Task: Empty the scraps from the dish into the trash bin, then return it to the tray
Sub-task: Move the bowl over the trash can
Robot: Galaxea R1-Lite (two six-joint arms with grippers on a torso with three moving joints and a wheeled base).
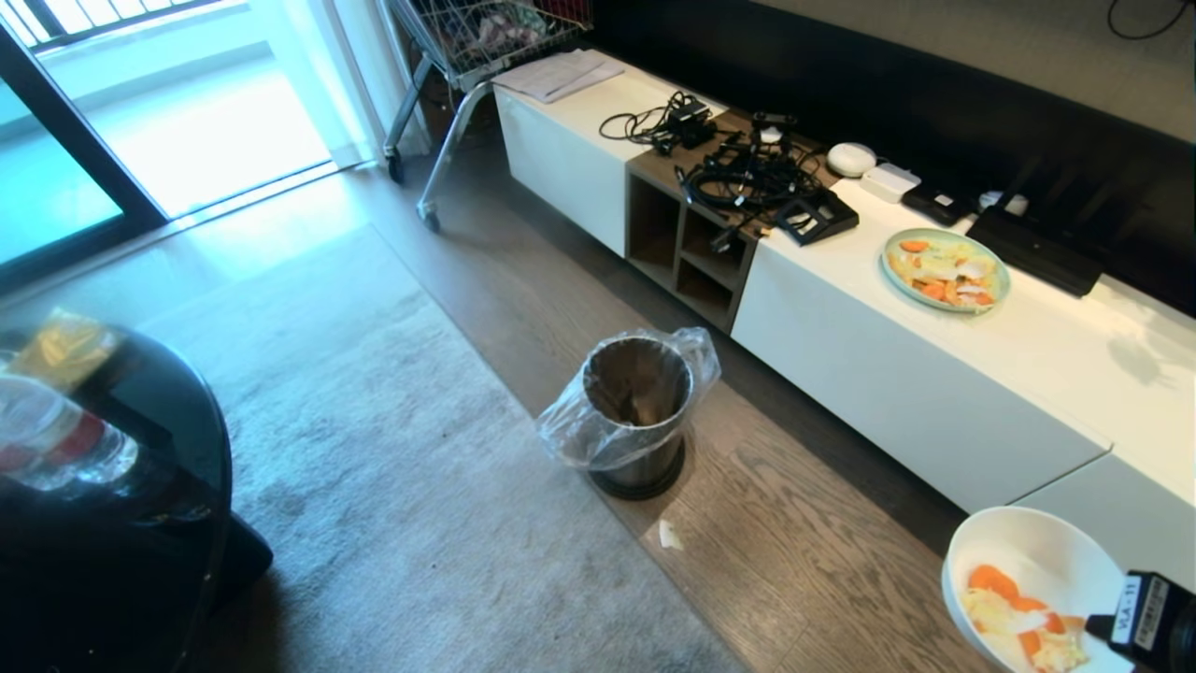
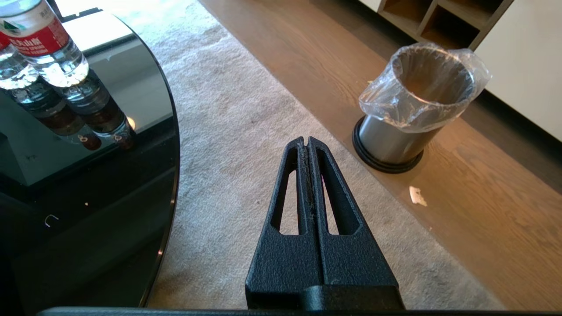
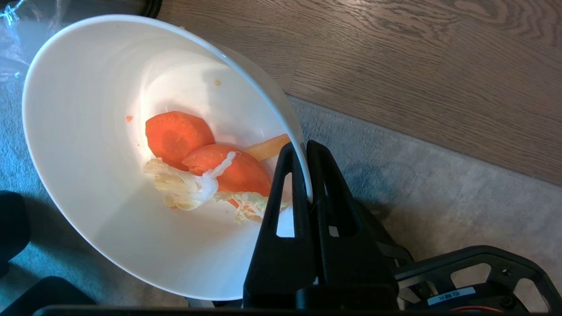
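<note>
Spillage is being risked while the dish (image 3: 109, 210), with the scraps (image 3: 206, 171) inside, is being held by its rim in the clamped right gripper (image 3: 306, 151) well short of the trash bin (image 1: 638, 411), the left gripper (image 2: 308, 142) being kept pressed together over the carpet.

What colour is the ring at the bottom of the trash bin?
Black. The ring under the steel trash bin shows best in the left wrist view.
</note>
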